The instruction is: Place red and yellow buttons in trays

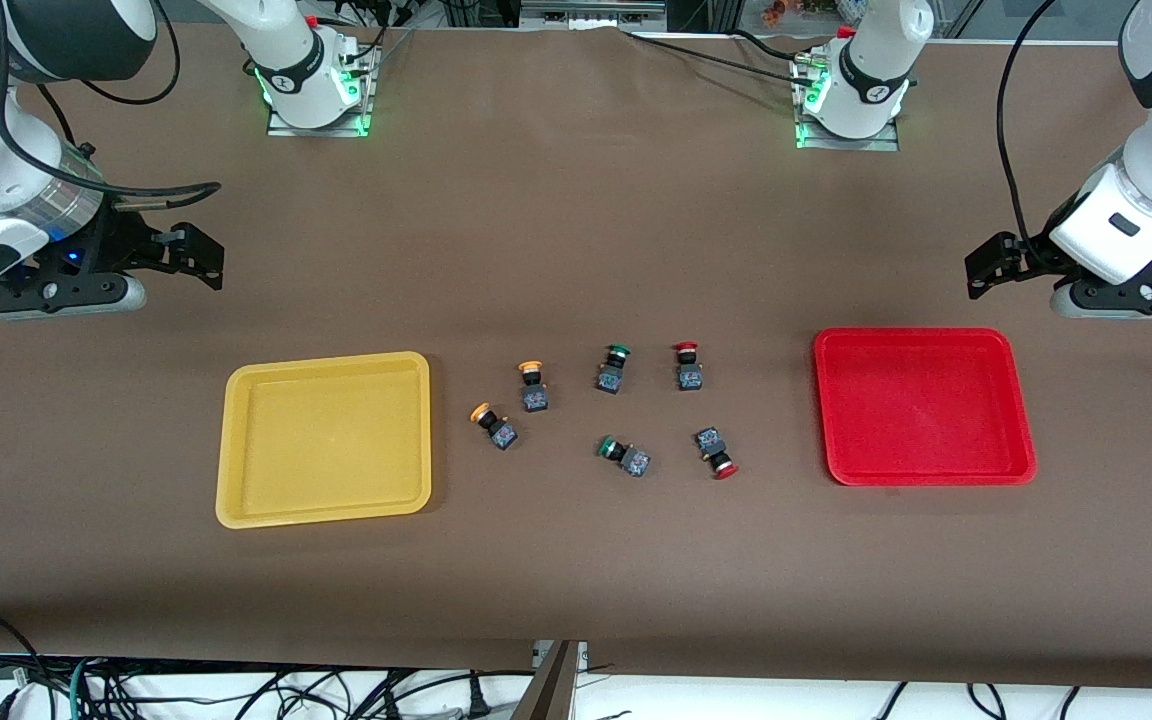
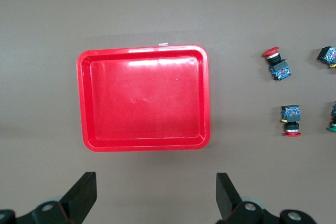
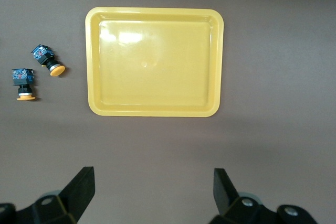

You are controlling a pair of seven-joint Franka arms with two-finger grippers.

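1. The left gripper (image 2: 155, 198) hung with fingers spread and holding nothing, the red tray (image 2: 144, 98) just ahead of it.
2. The right gripper (image 3: 152, 195) hung likewise over bare cloth by the yellow tray (image 3: 155, 61).
3. Only the front view showed the green buttons (image 1: 614, 368) between the yellow buttons (image 1: 533, 385) and the red buttons (image 1: 688, 366).
4. No writing was legible.

Left tool (image 2: 153, 195) cut off at the left wrist view's bottom edge, right tool (image 3: 150, 192) likewise in the right wrist view, green-capped button (image 2: 333, 119) clipped at the left wrist view's edge, button body markings too small to read.
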